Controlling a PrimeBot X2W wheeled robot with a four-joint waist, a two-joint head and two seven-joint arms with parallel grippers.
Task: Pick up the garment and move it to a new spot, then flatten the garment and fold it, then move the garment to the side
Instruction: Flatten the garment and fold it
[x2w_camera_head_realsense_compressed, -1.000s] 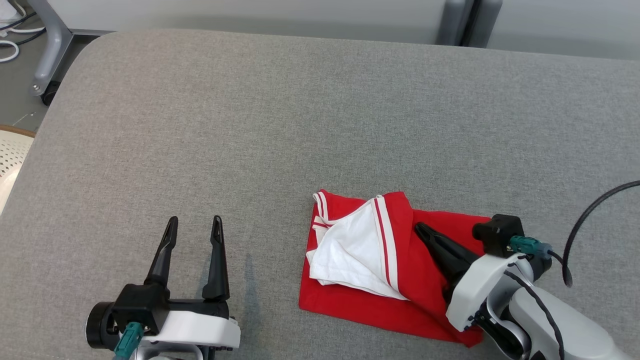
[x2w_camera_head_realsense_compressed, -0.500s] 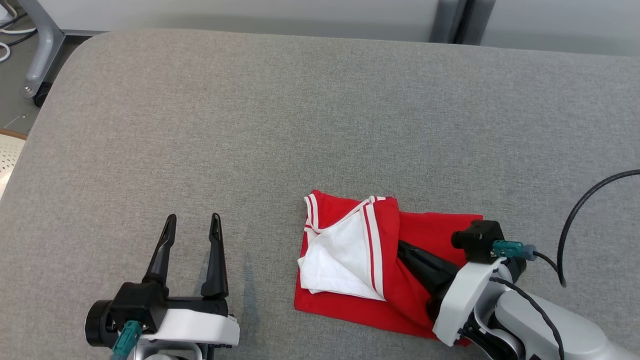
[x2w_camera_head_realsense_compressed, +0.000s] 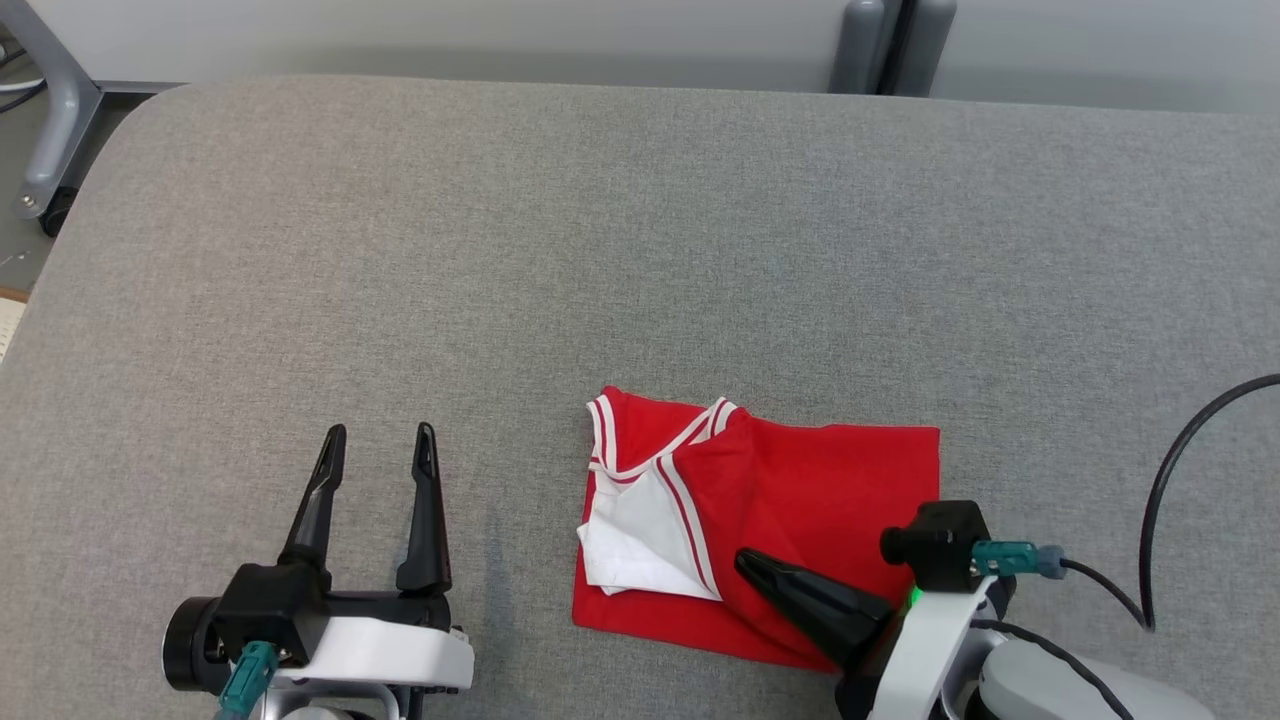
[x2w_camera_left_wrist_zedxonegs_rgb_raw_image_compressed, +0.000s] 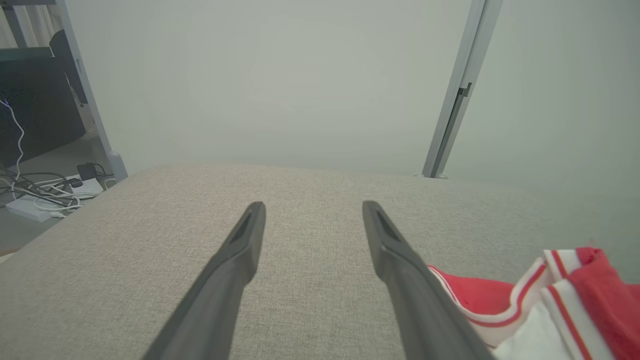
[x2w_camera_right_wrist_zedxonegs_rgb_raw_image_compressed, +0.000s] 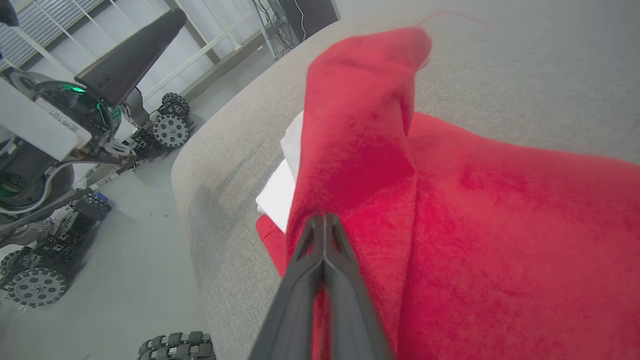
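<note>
The garment (x2w_camera_head_realsense_compressed: 830, 500), a red piece with white striped trim, lay bundled at about 5 o'clock on the grey tabletop (x2w_camera_head_realsense_compressed: 500, 250), close to the near edge. The right hand (x2w_camera_head_realsense_compressed: 748, 562) reached in from 5 o'clock, its fingers pressed tight together and pointing toward 10 o'clock. A ridge of red cloth rose from its tips, so we judged it to be pinching one layer. The left hand (x2w_camera_head_realsense_compressed: 379, 432) hovered at 7 o'clock with its fingers spread wide and nothing between them, well apart from the cloth.

We saw a few ways this could go wrong. A thin layer in so narrow a pinch could slip free mid-pull and leave the fold half made. A harder pull could drag the whole bundle along the tabletop (nothing was pinning its far edge), skewing the edges already squared. The white panel (x2w_camera_head_realsense_compressed: 635, 545) at the garment's 8 o'clock corner could also stay uncovered.

Against the view a second earlier, the camera had swung, so everything sat a little further left. The real change was in the right hand, which had drawn back toward 7 o'clock. The striped red flap had come with it and covered much more of the white. The left hand had kept its wide spread.
</note>
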